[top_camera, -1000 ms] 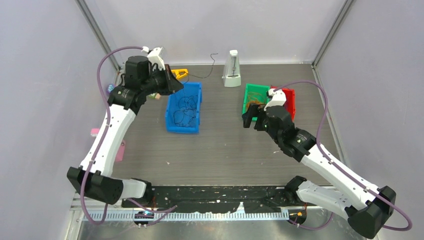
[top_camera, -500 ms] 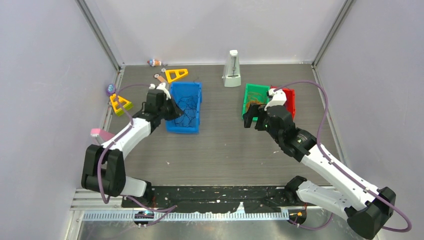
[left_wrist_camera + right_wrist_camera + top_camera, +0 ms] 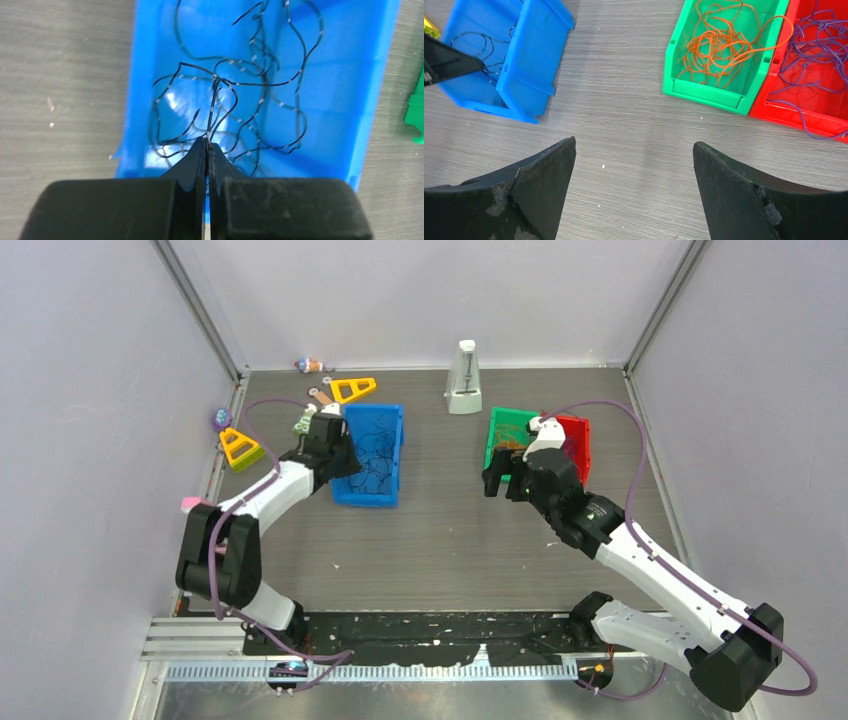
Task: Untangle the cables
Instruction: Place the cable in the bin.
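Thin black cables [image 3: 240, 85] lie in loose loops inside the blue bin [image 3: 380, 75]. My left gripper [image 3: 207, 142] hangs over the bin's near end, shut, with one black strand running up from between its tips to a crossing of loops. In the top view the left gripper [image 3: 343, 458] is at the blue bin's [image 3: 392, 440] left wall. Orange cables [image 3: 719, 42] fill the green bin [image 3: 704, 92], and purple cables [image 3: 819, 60] lie in the red bin [image 3: 794, 117]. My right gripper [image 3: 634, 145] stands wide open above bare table, holding nothing, just in front of the green bin [image 3: 497, 430].
A white metronome-like object [image 3: 465, 380] stands at the back centre. Yellow triangle frames [image 3: 352, 390] [image 3: 240, 448], a small toy [image 3: 312, 365] and a purple piece [image 3: 220, 419] sit at the back left. A pink item [image 3: 190, 504] lies by the left wall.
The left arm has swung down from high at the back left to the blue bin, uncovering the small things there. The right arm has barely shifted.
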### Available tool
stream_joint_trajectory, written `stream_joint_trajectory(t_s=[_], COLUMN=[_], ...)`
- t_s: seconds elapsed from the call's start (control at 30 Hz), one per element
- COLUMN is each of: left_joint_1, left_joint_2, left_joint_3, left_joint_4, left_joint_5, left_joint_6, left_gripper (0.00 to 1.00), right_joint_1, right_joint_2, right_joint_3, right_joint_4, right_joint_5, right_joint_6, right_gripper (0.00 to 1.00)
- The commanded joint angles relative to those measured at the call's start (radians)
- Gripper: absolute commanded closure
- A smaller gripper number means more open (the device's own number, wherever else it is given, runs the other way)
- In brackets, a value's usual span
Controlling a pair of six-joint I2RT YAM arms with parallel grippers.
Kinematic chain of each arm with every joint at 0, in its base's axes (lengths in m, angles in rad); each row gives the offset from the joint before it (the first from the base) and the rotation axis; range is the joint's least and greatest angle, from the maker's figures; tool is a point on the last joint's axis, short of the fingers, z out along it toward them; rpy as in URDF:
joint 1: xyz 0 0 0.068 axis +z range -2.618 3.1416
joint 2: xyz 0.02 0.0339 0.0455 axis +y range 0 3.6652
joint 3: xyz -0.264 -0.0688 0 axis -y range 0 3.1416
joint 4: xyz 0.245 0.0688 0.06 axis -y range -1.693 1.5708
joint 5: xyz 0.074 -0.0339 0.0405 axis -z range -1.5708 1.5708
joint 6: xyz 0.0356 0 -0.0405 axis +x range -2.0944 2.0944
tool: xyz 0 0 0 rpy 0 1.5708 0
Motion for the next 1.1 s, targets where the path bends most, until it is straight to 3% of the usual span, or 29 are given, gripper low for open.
stream_joint_trajectory(t_s=[0.0,0.13,0.2,0.27,0.3,0.4,0.43,0.47,0.63,0.87,0.97,1.07], left_joint_1=[-0.043,-0.053,-0.057,-0.059,-0.058,-0.063,-0.068,-0.073,-0.120,-0.138,-0.138,-0.133], left_joint_2=[0.091,0.183,0.181,0.146,0.120,0.023,-0.014,-0.057,-0.299,-0.634,-0.736,-0.760], left_joint_3=[0.139,0.192,0.184,0.160,0.146,0.092,0.070,0.048,-0.084,-0.306,-0.440,-0.583], left_joint_4=[-0.079,-0.079,-0.059,-0.038,-0.028,-0.003,0.010,0.019,0.042,0.098,0.221,0.442], left_joint_5=[-0.043,-0.013,-0.015,-0.023,-0.024,-0.027,-0.027,-0.027,-0.045,-0.009,-0.152,-0.302], left_joint_6=[0.068,0.064,0.069,0.088,0.098,0.125,0.132,0.142,0.176,0.211,0.247,0.292], left_gripper=[1.00,0.96,0.90,0.71,0.56,0.26,0.09,0.01,0.00,0.00,0.00,0.00], right_joint_1=[-0.008,-0.072,-0.140,-0.203,-0.231,-0.253,-0.256,-0.256,-0.257,-0.259,-0.263,-0.290], right_joint_2=[0.011,0.051,0.082,0.068,0.056,0.009,0.005,0.000,-0.063,-0.281,-0.313,-0.254], right_joint_3=[-0.008,-0.019,-0.025,-0.053,-0.080,-0.115,-0.111,-0.102,-0.113,-0.388,-0.477,-0.524], right_joint_4=[0.023,0.017,0.019,0.058,0.098,0.163,0.174,0.176,0.254,0.571,0.664,0.777], right_joint_5=[0.000,-0.123,-0.227,-0.343,-0.392,-0.442,-0.441,-0.430,-0.384,-0.282,-0.056,0.015], right_joint_6=[0.001,-0.010,-0.003,0.002,0.000,-0.033,-0.054,-0.063,-0.146,-0.255,-0.282,-0.332], right_gripper=[0.07,0.06,0.06,0.06,0.06,0.05,0.04,0.04,0.01,0.05,0.04,0.04])
